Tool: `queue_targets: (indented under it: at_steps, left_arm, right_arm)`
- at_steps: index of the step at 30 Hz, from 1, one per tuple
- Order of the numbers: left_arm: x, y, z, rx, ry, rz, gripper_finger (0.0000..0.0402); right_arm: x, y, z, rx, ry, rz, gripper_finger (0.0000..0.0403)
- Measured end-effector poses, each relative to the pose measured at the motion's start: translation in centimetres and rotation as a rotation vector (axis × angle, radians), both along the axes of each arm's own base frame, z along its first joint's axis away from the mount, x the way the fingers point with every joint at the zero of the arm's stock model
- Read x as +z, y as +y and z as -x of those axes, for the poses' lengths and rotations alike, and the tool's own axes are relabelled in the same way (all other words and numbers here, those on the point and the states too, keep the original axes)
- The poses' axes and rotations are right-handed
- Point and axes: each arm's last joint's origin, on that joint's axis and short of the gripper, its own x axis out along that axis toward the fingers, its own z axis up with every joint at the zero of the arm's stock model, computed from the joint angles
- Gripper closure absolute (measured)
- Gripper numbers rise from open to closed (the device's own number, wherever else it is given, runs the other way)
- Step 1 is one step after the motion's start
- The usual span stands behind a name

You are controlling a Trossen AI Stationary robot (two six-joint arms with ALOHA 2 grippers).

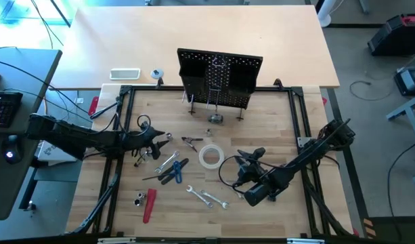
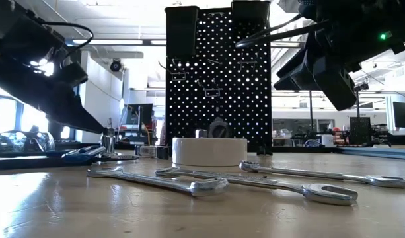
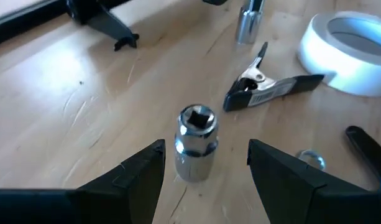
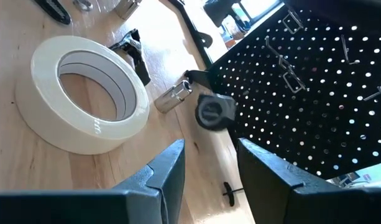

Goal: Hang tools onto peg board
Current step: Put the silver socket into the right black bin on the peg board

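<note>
**Tools on the table, board bare but for the tape measure; left gripper straddling a socket**

The peg board [image 1: 219, 80] stands upright at the far edge of the table [image 1: 275, 196]. Its two black bins [image 2: 182, 30] sit at the top corners; what is in them cannot be seen from any view. One wire hook carries the small tape measure; the others carry nothing visible.

The other tools lie loose on the table in front of the board: the white tape roll [image 1: 210, 156] near the middle, the red-handled tool [image 1: 149, 205] and the blue-handled pliers [image 1: 175, 172] toward the left, and two wrenches [image 1: 207, 198] nearest the front edge.

The left gripper [image 3: 206, 168] is low over the table left of centre, fingers wide apart on either side of an upright chrome socket [image 3: 196, 149], touching nothing. The right gripper [image 4: 209, 165] hangs above the table right of the tape roll, fingers parted, holding nothing.

Judgement: the step in hand is a pick of the socket. It is smooth and round; the fingers should close centred on its body, low enough that it does not tip or roll out.
</note>
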Motion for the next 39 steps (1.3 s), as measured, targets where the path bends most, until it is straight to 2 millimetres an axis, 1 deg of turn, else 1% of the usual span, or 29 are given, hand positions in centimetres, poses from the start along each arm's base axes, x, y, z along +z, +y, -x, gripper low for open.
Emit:
queue_targets:
  at_steps: [3,5,9,11,16,24,29,34,39]
  left_arm:
    - [0.0,0.1,-0.2,0.021,-0.01,-0.011,0.0181]
    - [0.1,0.1,-0.4,0.014,-0.022,-0.023,0.0181]
    - [0.2,0.0,-0.9,-0.02,0.007,-0.028,0.0181]
    - [0.0,-0.1,-1.1,-0.033,0.033,-0.02,0.0181]
    - [-0.6,0.1,-1.2,0.004,0.08,-0.017,0.0181]
    - [-0.6,0.8,-1.9,0.014,0.035,-0.01,0.0182]
    - [-1.0,1.1,-2.1,-0.004,0.062,0.029,0.0207]
    - [-0.7,1.1,-2.6,-0.015,0.023,0.005,0.0246]
    - [-0.6,1.2,-2.6,-0.017,0.022,-0.014,0.0259]
  right_arm:
    - [0.0,0.0,0.0,0.0,0.001,0.001,0.0263]
    - [0.0,-0.1,0.0,-0.001,0.004,0.004,0.0263]
    - [0.0,-0.1,0.0,-0.002,0.002,0.003,0.0263]
    - [0.0,-0.1,0.0,-0.003,-0.002,0.001,0.0263]
    - [0.0,-0.1,0.0,-0.01,-0.017,-0.007,0.0263]
    - [0.0,-0.1,-0.1,-0.009,-0.017,-0.011,0.0263]
    - [0.0,-0.1,-0.1,-0.011,-0.024,-0.02,0.0263]
    - [0.0,-0.1,0.0,-0.015,-0.032,-0.032,0.0263]
    - [0.0,-0.1,0.0,-0.013,-0.028,-0.034,0.0263]
